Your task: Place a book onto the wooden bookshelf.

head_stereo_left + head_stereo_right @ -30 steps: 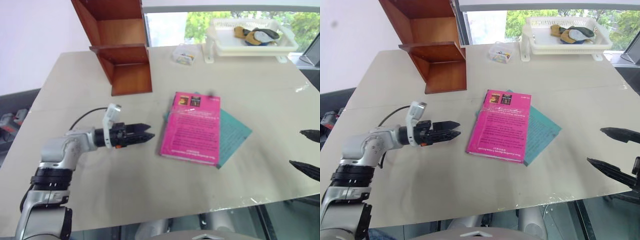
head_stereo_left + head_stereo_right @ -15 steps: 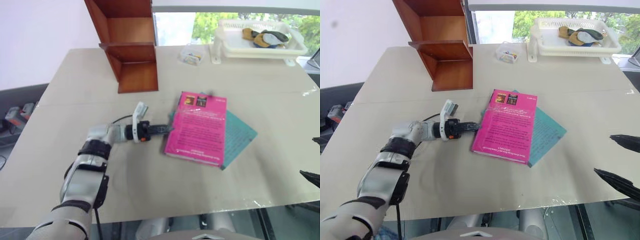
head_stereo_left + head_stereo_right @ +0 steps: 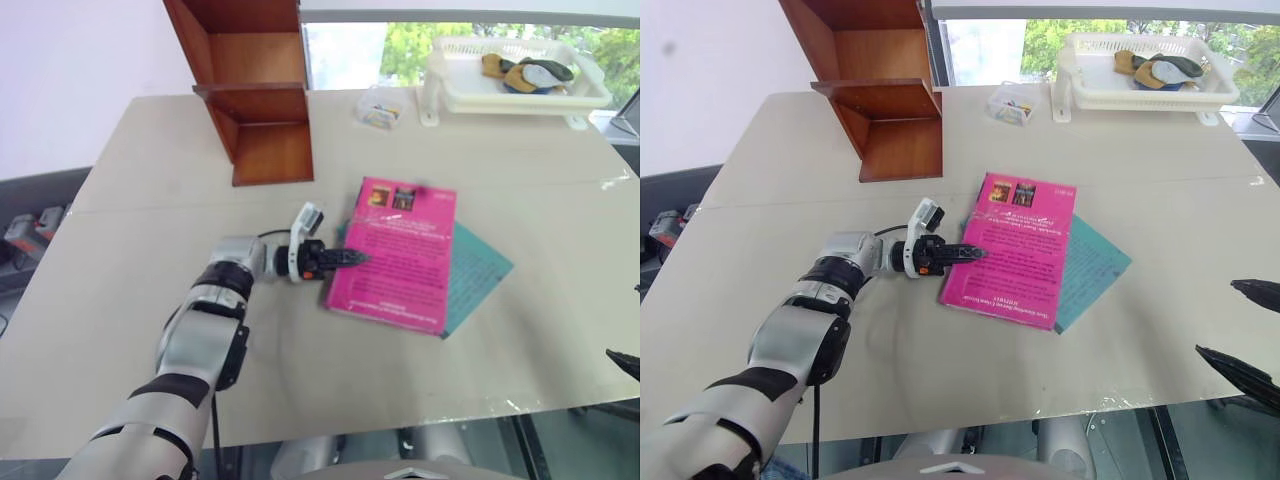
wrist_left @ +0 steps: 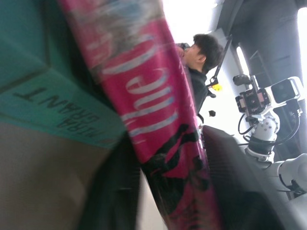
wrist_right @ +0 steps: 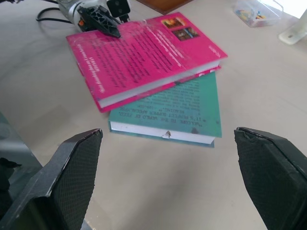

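The pink book (image 3: 400, 260) lies flat in the middle of the table, on top of a thinner teal book (image 3: 480, 270). My left gripper (image 3: 355, 258) points level at the book's left edge. Its upper finger rests on the cover and its fingers close on that edge. In the left wrist view the pink spine (image 4: 158, 120) runs between the two dark fingers (image 4: 230, 177). The wooden bookshelf (image 3: 255, 100) stands at the table's far left, apart from the book. My right gripper (image 3: 1250, 335) hangs open at the table's near right edge, well away from the books.
A white tray (image 3: 520, 80) holding several items sits at the far right by the window. A small clear box (image 3: 378, 112) stands to the left of it. The table (image 3: 150, 220) between shelf and books is bare.
My left gripper travelled right to the pink book's left edge, and its fingers moved onto that edge. The right gripper drew back toward the picture's right edge.
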